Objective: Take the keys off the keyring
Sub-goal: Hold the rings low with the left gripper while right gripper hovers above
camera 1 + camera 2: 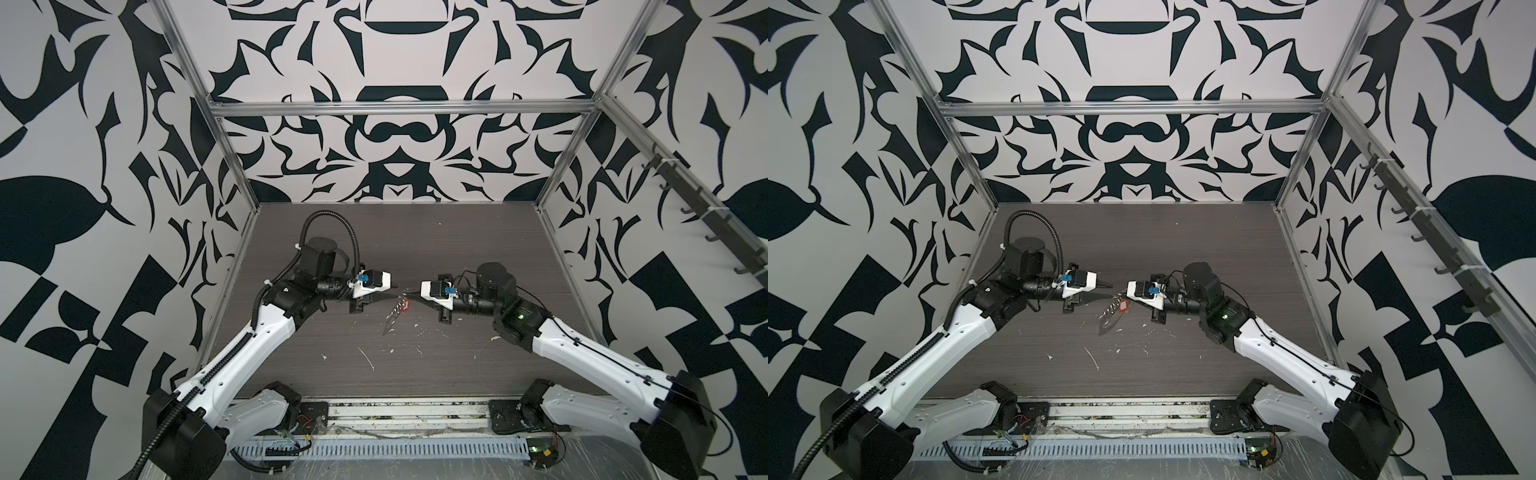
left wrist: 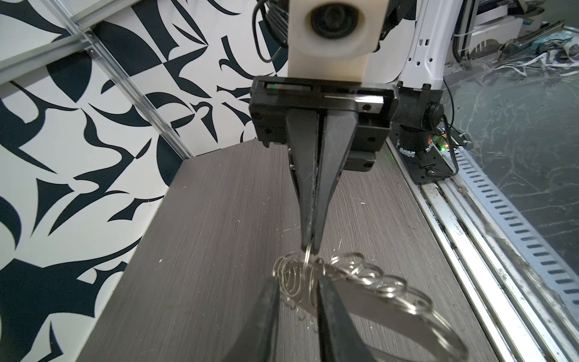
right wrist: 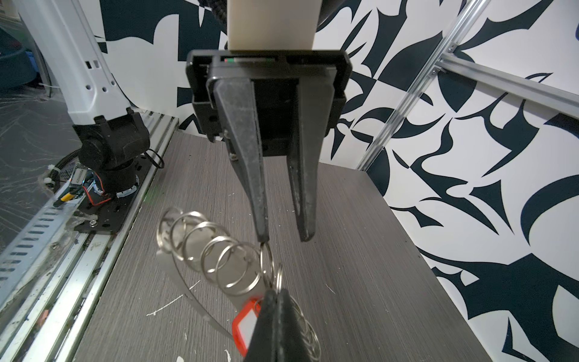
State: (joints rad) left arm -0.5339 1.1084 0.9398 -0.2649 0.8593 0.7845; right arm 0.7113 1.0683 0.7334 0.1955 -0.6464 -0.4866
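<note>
Probably light, stiff, slippery: keyring [image 3: 219, 250] pinched by right pincer [image 2: 308, 249], left pincer [image 3: 284, 238] spread; best gripped across one ring.

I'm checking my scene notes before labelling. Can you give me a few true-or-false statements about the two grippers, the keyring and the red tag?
1. The right gripper is shut on the keyring. True.
2. The left gripper is clamped fully shut. False: its jaws stand apart.
3. The red tag lies alone on the table. False: it hangs from the keyring, beside the right gripper.
4. Both grippers meet near the table's middle. True.
</note>
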